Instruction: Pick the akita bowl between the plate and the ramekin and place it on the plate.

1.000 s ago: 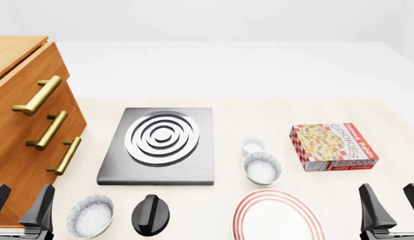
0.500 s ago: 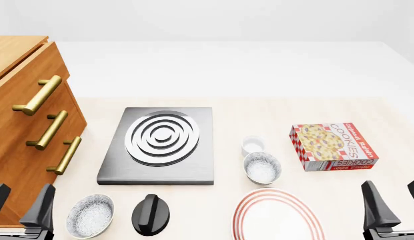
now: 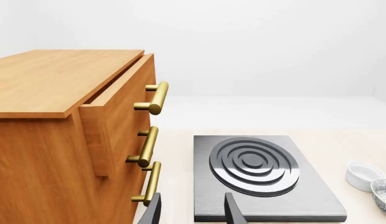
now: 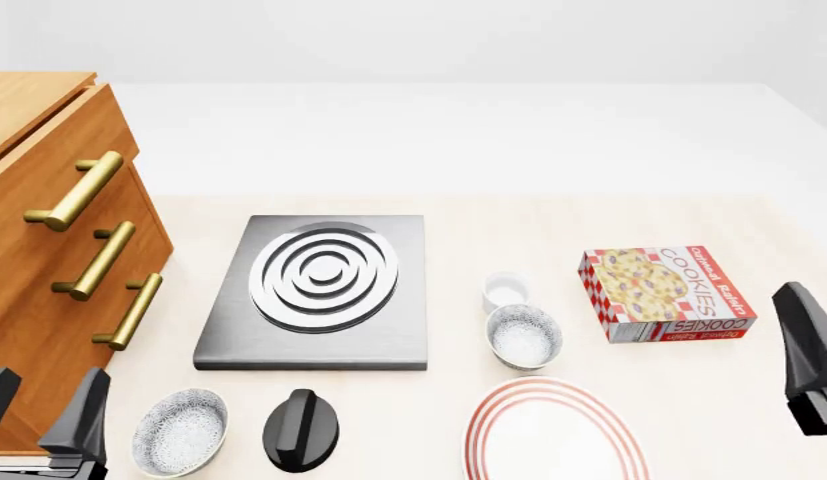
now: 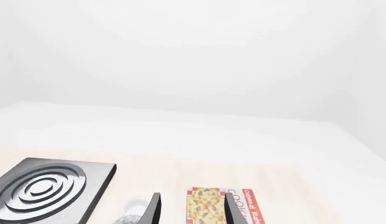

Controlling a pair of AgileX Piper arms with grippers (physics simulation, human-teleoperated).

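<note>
Front view: akita bowl (image 4: pixel 524 335), rigid, likely slick; pinch its rim (both end effectors spread, empty).

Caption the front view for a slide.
Akita bowl sits between ramekin and plate; both grippers open, empty.

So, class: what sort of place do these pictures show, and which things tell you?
Probably a simulated kitchen counter: a stove burner with its knob, a plate, and a wooden drawer cabinet.
</note>
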